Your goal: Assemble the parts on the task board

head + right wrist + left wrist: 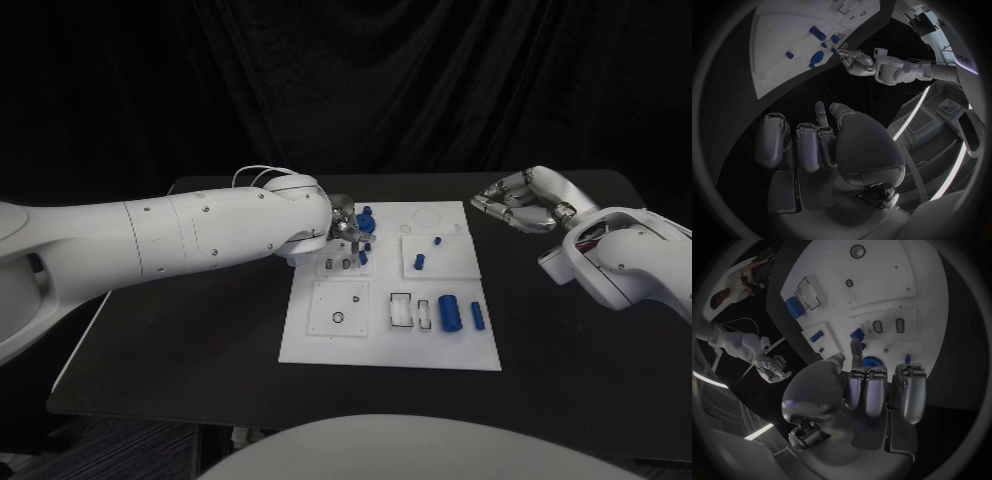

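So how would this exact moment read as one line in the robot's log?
left hand: over task board far edge, at blue parts, grip unclear | right hand: off-board, curled, holding nothing

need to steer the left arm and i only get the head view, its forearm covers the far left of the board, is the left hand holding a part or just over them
Observer: In the left wrist view the left hand has its fingers curled in over the task board; one fingertip reaches toward a blue part. I cannot tell whether it grips it.
Operator: anything else under the palm
Observer: Yes, a round blue part sits just past the curled fingers, partly hidden by them.
Operator: and the right hand, is it carrying something
Observer: The right wrist view shows the right hand with fingers curled and nothing in them, off the board over the black table.
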Robot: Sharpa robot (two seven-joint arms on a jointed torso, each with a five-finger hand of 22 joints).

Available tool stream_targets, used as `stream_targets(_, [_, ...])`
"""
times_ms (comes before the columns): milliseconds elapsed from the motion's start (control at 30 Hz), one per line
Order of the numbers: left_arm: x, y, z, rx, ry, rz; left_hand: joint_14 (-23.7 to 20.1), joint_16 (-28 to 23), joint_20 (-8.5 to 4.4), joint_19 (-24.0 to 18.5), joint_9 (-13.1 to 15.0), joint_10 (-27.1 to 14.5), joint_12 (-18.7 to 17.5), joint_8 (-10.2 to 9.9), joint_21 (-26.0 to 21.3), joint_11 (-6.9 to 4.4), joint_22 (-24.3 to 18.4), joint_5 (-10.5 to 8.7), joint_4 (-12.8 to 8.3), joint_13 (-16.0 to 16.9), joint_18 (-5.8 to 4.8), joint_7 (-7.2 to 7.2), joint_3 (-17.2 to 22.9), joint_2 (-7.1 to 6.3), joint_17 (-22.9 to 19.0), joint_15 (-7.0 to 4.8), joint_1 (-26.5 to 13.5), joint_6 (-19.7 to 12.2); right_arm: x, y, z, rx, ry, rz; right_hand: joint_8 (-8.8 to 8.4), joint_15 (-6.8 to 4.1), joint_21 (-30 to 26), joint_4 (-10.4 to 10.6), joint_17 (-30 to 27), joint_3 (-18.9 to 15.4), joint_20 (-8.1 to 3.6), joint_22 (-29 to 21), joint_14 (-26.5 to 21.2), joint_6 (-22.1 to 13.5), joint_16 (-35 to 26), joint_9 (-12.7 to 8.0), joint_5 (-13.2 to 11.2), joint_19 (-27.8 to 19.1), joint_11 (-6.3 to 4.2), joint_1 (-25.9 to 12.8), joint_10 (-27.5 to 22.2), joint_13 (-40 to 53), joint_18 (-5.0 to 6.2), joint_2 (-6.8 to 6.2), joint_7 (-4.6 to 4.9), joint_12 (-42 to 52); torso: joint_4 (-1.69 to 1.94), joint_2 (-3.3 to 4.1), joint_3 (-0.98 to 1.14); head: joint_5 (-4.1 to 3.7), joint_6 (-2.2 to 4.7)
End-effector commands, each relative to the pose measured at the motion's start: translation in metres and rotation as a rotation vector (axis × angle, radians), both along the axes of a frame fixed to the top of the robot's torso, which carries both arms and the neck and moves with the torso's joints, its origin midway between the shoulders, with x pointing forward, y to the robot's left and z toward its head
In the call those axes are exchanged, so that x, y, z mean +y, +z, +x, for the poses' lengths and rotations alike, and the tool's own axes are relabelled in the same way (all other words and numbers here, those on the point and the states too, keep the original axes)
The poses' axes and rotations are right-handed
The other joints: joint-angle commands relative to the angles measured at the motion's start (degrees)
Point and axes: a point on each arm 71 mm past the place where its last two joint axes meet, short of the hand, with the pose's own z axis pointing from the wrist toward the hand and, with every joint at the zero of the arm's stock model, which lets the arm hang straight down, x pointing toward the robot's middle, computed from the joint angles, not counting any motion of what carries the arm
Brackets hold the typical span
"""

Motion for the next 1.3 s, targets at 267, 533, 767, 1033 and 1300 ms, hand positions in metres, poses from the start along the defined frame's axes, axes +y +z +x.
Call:
stream_targets(267, [-0.001, -0.007, 0.0, 0.004, -0.013, -0.009, 6.05, 0.15, -0.15, -0.17, 0.13, 6.03, 0.2, -0.32, -0.35, -0.23, 5.14, 0.01, -0.09, 15.08, 0.63, 0.12, -0.3, 0.02, 15.08, -0.36, 0.15, 0.45, 0.001, -0.001, -0.001, 0.002, 0.005, -0.02, 0.14, -0.51, 0.51, 0.13, 4.76, 0.34, 0.03, 6.57, 3.05, 0.35, 0.31, 0.03, 0.22, 0.41, -0.14, 0.61, 0.9, 8.05, -0.15, -0.13, 0.12, 0.09, -0.24, -0.09, -0.02, 0.32, -0.01])
stream_targets(533, [-0.002, -0.011, 0.0, 0.009, -0.015, -0.012, 6.05, 0.15, -0.15, -0.13, 0.16, 6.03, 0.2, -0.74, -0.37, -0.23, 5.17, 0.16, -0.13, 15.08, 0.62, 0.13, -0.23, 0.2, 15.08, -0.36, 0.22, 0.42, 0.003, -0.001, 0.0, -0.001, 0.014, -0.026, 0.14, -0.51, 0.51, 0.13, 4.76, 0.34, 0.03, 6.57, 3.05, 0.35, 0.31, 0.03, 0.22, 0.41, -0.14, 0.61, 0.9, 8.05, -0.15, -0.13, 0.12, 0.09, -0.07, -0.12, 0.06, -0.05, -0.01])
stream_targets(767, [-0.002, -0.015, 0.002, 0.009, -0.013, -0.016, 6.05, 0.15, -0.15, -0.35, 0.19, 6.03, 0.2, -1.5, -0.54, -0.18, 4.82, 0.44, -0.33, 15.08, 0.7, 0.21, -0.16, 0.24, 15.08, -0.34, 0.44, 0.3, 0.003, -0.002, 0.0, 0.001, 0.014, -0.028, 0.14, -0.52, 0.48, 0.11, 4.71, 0.36, 0.02, 6.55, 3.05, 0.36, 0.28, 0.04, 0.26, 0.43, -0.16, 0.62, 0.92, 8.06, -0.14, -0.14, 0.11, 0.1, -0.13, -0.05, 0.07, -0.11, -0.01])
stream_targets(1033, [-0.001, -0.019, 0.001, 0.022, -0.013, -0.006, 6.05, 0.15, -0.14, -0.35, 0.19, 6.03, 0.2, -1.68, -0.55, -0.16, 4.81, 0.48, -0.37, 15.08, 0.71, 0.24, -0.17, 0.22, 15.08, -0.33, 0.46, 0.28, 0.003, -0.002, 0.0, 0.002, 0.015, -0.029, 0.14, -0.52, 0.48, 0.11, 4.71, 0.36, 0.02, 6.55, 3.05, 0.36, 0.28, 0.04, 0.26, 0.43, -0.16, 0.62, 0.92, 8.06, -0.14, -0.14, 0.11, 0.1, -0.11, 0.01, 0.05, -0.2, -0.01])
stream_targets(1300, [0.0, -0.022, 0.001, 0.031, -0.009, 0.0, 6.05, 0.15, -0.14, -0.35, 0.19, 6.03, 0.2, -1.88, -0.57, -0.14, 4.79, 0.46, -0.37, 15.08, 0.71, 0.28, -0.21, 0.2, 15.08, -0.31, 0.43, 0.26, 0.004, -0.002, 0.0, 0.005, 0.017, -0.03, 0.13, -0.54, 0.43, 0.1, 4.63, 0.39, 0.0, 6.52, 3.05, 0.37, 0.23, 0.04, 0.28, 0.43, -0.16, 0.62, 0.91, 8.04, -0.13, -0.14, 0.1, 0.08, -0.15, -0.05, 0.12, -0.34, -0.01])
